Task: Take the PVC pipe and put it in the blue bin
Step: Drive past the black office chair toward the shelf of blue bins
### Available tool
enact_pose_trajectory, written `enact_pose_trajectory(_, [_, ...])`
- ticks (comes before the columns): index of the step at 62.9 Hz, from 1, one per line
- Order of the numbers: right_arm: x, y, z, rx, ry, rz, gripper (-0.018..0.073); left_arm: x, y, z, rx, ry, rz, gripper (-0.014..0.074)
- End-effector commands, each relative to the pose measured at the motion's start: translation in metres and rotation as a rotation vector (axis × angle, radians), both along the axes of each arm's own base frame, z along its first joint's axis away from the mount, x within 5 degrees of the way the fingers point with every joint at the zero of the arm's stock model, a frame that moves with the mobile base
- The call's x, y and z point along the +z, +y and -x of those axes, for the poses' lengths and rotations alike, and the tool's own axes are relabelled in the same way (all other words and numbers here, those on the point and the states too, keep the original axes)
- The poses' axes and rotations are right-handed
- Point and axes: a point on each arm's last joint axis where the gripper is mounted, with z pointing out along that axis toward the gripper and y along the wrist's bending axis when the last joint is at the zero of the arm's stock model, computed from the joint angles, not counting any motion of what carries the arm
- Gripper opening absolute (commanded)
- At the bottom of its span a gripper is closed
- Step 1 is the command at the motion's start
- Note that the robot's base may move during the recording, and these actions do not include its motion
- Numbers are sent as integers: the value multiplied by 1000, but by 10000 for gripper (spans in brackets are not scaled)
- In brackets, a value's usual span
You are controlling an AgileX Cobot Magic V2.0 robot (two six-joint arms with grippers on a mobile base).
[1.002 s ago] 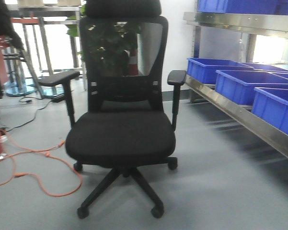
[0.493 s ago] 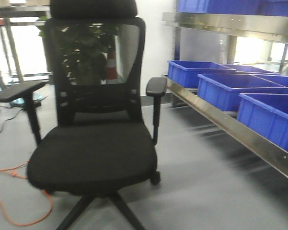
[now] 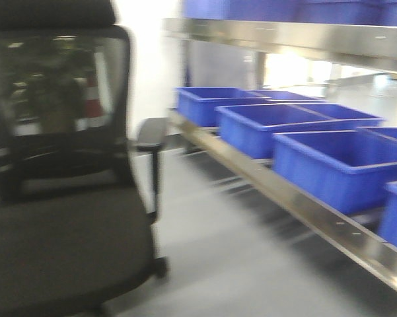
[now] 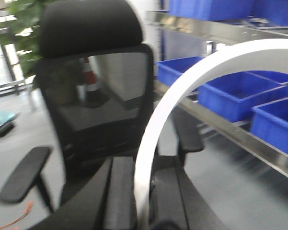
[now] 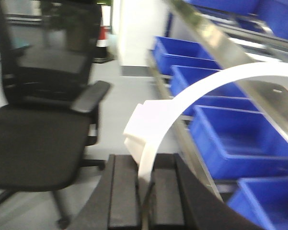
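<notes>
1. PVC pipe: a white, curved length. In the left wrist view it rises from bottom centre and arcs to the upper right. The right wrist view shows a similar white arc, with a blocky white end near the middle of the frame. I cannot tell whether this is one piece or two.
2. The left tool is clenched on the pipe, with a dark finger pressed to each side at bottom centre. The right tool grasps it the same way.
3. The grab looks done, so I would say the step in hand is the carry. The pipe is up in the air and not yet over any bin. The whole front view is smeared, which I take to mean the base is on the move.
4. The next move calls for bringing the pipe over the open top of a blue bin. A row of them sits on the steel shelf along the right of the front view. The arc must clear the rim before either tool lets go. Because the pipe is curved and long, I judge that an end could hang over the wall.
5. The office chair fills the left of the frame, close by. Its armrest could snag a swinging arm.
6. I can read no writing. The bin faces look bare, and everything is too blurred for any label.
</notes>
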Motion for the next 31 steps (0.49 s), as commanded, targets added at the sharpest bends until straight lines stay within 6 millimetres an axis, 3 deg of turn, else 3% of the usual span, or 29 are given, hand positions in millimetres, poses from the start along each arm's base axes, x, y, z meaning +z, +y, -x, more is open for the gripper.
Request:
enact_pose_trajectory(1, [4,-1,2,-5,-30,13,-168,4,-1,1,-7,-42,12,-111])
enact_pose_trajectory(31, [4,-1,2,-5,-30,13,-168,4,-1,1,-7,-42,12,-111])
